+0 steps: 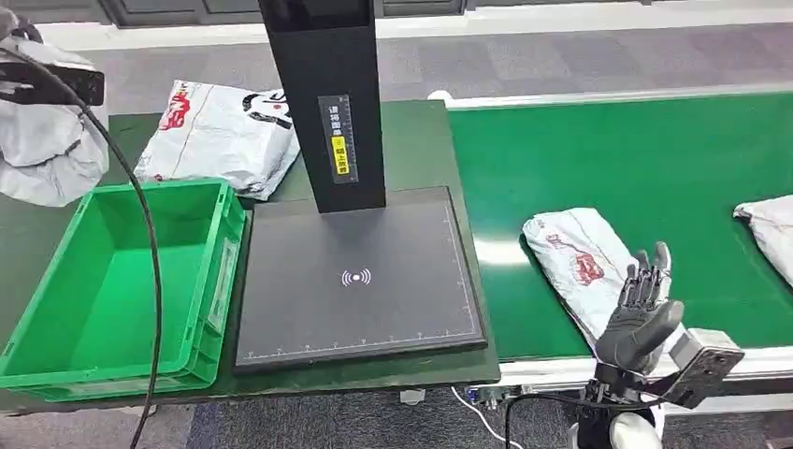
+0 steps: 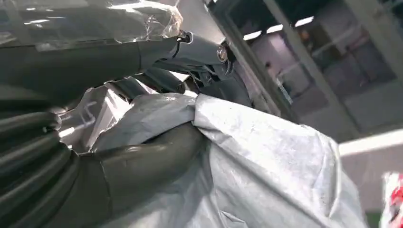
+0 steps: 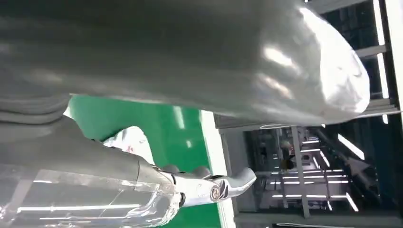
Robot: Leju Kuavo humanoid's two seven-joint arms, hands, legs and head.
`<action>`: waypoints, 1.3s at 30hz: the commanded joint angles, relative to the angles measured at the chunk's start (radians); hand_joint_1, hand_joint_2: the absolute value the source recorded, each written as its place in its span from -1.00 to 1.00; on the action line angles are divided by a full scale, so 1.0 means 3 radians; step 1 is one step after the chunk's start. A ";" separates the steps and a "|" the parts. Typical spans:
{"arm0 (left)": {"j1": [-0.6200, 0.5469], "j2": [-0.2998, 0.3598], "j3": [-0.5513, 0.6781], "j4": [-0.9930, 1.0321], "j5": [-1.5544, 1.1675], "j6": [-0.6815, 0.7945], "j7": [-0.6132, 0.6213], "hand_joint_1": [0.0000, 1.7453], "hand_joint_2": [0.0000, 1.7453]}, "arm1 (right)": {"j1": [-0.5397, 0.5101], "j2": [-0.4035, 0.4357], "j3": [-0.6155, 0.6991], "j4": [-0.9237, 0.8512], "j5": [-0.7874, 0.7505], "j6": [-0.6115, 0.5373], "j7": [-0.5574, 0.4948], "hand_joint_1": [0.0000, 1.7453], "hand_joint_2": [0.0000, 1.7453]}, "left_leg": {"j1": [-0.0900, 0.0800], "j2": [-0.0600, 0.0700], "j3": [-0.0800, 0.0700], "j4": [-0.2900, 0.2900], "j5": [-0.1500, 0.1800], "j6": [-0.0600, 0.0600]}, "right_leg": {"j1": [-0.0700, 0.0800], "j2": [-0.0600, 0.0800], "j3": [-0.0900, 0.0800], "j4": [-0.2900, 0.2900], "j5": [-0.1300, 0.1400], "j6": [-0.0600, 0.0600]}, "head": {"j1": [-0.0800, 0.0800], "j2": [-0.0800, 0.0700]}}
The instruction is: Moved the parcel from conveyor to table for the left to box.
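Right hand (image 1: 643, 313) open and empty beside parcel (image 1: 578, 262) on conveyor (image 1: 645, 168), long axis running away from it; left hand (image 1: 42, 79), far across, gripping grey bag (image 1: 47, 150).

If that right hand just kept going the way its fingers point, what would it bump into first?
Most likely nothing lying on the green conveyor. The right hand sits at the near edge with fingers aimed across the belt, the parcel to its left. Its height above the belt is unclear.

Right hand (image 1: 645, 313) open, fingers spread, beside grey parcel (image 1: 578, 262) on green conveyor (image 1: 655, 178); green crate (image 1: 112, 281) left of black pad (image 1: 360, 281).
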 commanded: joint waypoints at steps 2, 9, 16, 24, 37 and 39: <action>0.0218 0.0166 -0.0358 0.0284 -0.0020 -0.0021 -0.0226 1.00 1.00 | -0.0122 0.0029 -0.0141 0.0150 0.0022 0.0058 0.0037 -1.00 -1.00 | -0.0004 0.0003 0.0008 -0.0009 0.0001 0.0004 | -0.0004 0.0005 0.0007 -0.0006 0.0002 0.0002 | 0.0001 0.0000; 0.0283 0.0196 -0.0326 0.0178 0.0133 -0.0191 -0.0414 1.00 1.00 | -0.0117 0.0024 -0.0160 0.0152 0.0032 0.0078 0.0042 -1.00 -1.00 | 0.0003 -0.0007 -0.0002 -0.0002 0.0001 0.0004 | 0.0003 -0.0002 0.0002 -0.0007 0.0003 0.0002 | 0.0001 0.0000; 0.0539 0.0289 -0.0271 -0.0207 0.0451 -0.0198 -0.0412 -1.00 1.00 | 0.0017 0.0013 -0.0210 0.0070 0.0007 0.0121 0.0014 -1.00 -1.00 | 0.0001 -0.0011 -0.0001 -0.0003 0.0001 0.0003 | 0.0001 -0.0006 0.0002 -0.0006 0.0000 0.0002 | 0.0000 0.0000; 0.0464 0.0328 -0.0262 -0.0350 0.0607 -0.0260 -0.0432 -1.00 1.00 | 0.0091 0.0049 -0.0259 -0.0055 0.0016 0.0145 0.0015 -1.00 -1.00 | 0.0002 -0.0011 -0.0009 0.0002 0.0000 0.0002 | 0.0002 -0.0007 -0.0005 -0.0001 0.0000 0.0001 | 0.0000 0.0000; 0.0371 0.0223 -0.0242 -0.0400 0.0712 -0.0255 -0.0334 -1.00 1.00 | 0.0158 0.0074 -0.0327 -0.0150 0.0004 0.0170 0.0033 -1.00 -1.00 | 0.0003 -0.0018 -0.0008 0.0003 0.0002 0.0002 | 0.0004 -0.0014 -0.0003 -0.0002 0.0000 0.0001 | 0.0000 0.0000; 0.0352 0.0211 -0.0229 -0.0391 0.0749 -0.0242 -0.0304 -1.00 1.00 | 0.0176 0.0080 -0.0336 -0.0161 0.0014 0.0186 0.0046 -1.00 -1.00 | 0.0004 -0.0018 -0.0008 0.0004 0.0002 0.0002 | 0.0005 -0.0014 -0.0003 -0.0002 -0.0001 0.0001 | 0.0000 0.0000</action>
